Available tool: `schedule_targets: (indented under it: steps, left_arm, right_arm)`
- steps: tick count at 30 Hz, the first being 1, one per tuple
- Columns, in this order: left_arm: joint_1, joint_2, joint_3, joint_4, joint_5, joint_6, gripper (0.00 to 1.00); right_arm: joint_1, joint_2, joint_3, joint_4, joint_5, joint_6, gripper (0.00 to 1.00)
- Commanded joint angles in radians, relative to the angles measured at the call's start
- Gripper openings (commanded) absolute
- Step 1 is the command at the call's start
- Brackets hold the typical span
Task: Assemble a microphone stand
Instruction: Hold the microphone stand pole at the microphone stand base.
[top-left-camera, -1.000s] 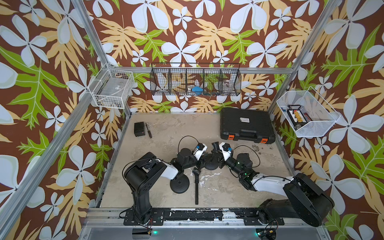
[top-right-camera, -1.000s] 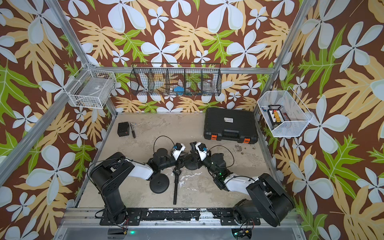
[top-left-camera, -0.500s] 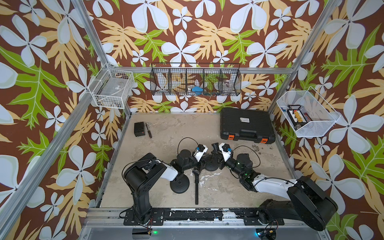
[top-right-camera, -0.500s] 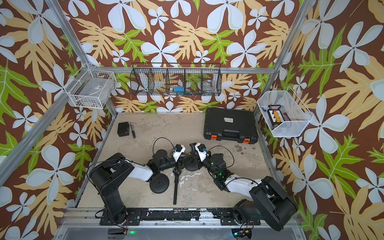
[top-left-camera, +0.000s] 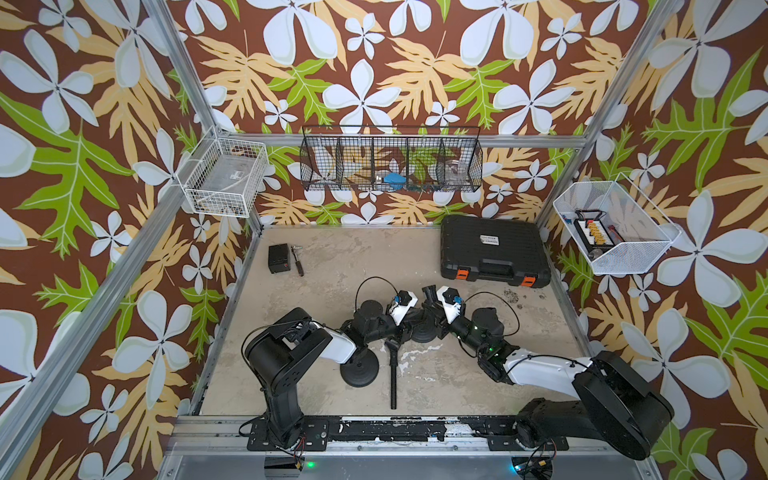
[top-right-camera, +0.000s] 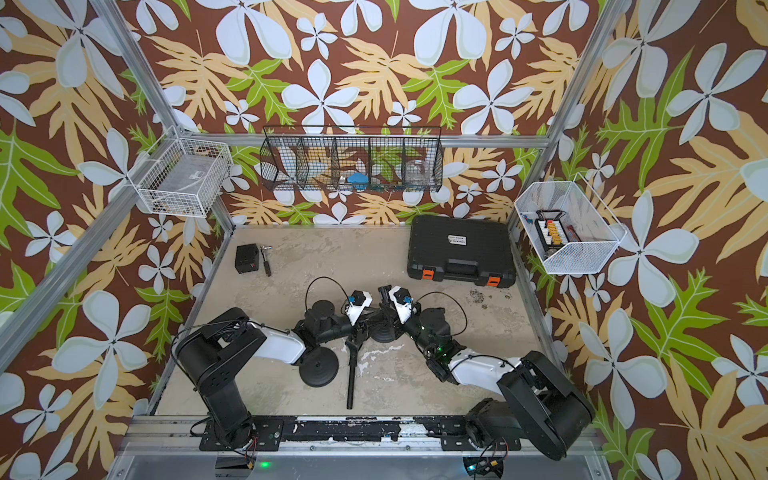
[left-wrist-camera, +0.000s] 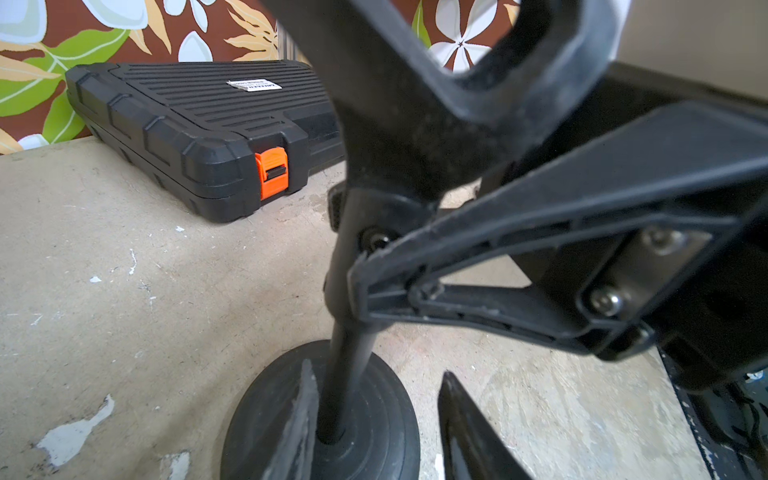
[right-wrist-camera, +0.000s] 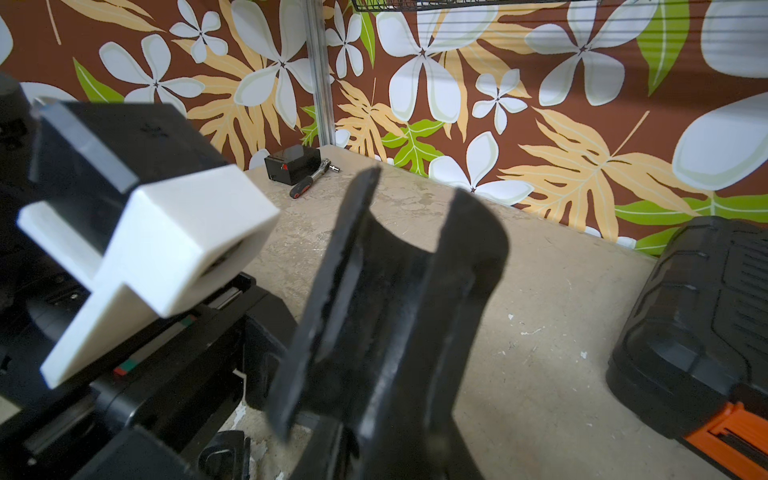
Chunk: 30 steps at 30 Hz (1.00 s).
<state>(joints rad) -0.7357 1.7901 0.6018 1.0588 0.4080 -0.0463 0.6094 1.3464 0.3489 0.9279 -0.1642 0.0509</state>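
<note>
Both arms crouch low and meet head to head in the middle. The left arm rises at the near left, folds at the elbow and runs rightward, with the left wrist and its white camera housing angled toward the far side. The left gripper tips downward, jaws standing well apart. The right arm comes in from the near right, forearm stretched leftward and low, right wrist tilted up. The right gripper is clamped tight on a black clip, just beside the left gripper.
</note>
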Motion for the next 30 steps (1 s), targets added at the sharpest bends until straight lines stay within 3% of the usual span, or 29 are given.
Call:
schedule_targets:
  steps: [1, 6, 19, 30]
  left_arm:
    - [-0.001, 0.005, 0.010, 0.025, 0.006, 0.030, 0.54]
    - [-0.001, 0.023, 0.014, 0.033, 0.009, 0.048, 0.55]
    - [0.001, 0.081, 0.032, 0.075, -0.028, 0.040, 0.43]
    - [0.002, 0.123, 0.056, 0.105, -0.051, 0.033, 0.41]
  right_arm:
    - [0.003, 0.009, -0.005, -0.117, -0.009, 0.007, 0.05]
    - [0.002, 0.003, -0.004, -0.126, -0.011, 0.000, 0.05]
    - [0.003, 0.000, 0.001, -0.129, -0.024, -0.003, 0.05]
    - [0.002, -0.002, 0.001, -0.133, -0.032, -0.001, 0.05]
